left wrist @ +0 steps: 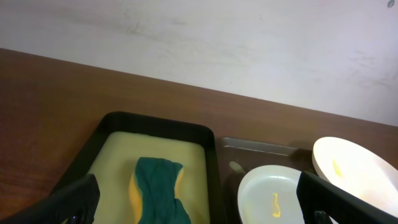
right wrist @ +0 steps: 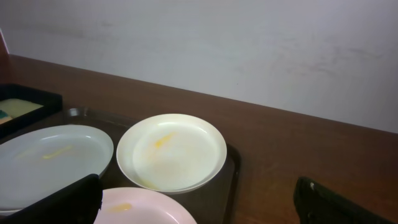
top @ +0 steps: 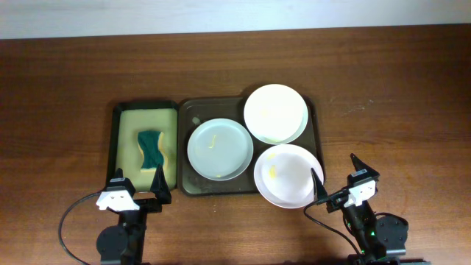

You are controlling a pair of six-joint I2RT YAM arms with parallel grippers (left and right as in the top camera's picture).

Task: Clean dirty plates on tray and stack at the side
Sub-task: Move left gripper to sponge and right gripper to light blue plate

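Wide-open left gripper [top: 138, 177] faces the green sponge [top: 151, 149] straight ahead, its long axis running away; right gripper [top: 333, 165], equally wide, is nearer the plates [top: 288, 175].

Item: legible texts, labels, brands, numbers, signs. None can be read (checked in all three views). The plates [top: 220, 149] and the tray [top: 210, 109] show plain surfaces with no readable marking.
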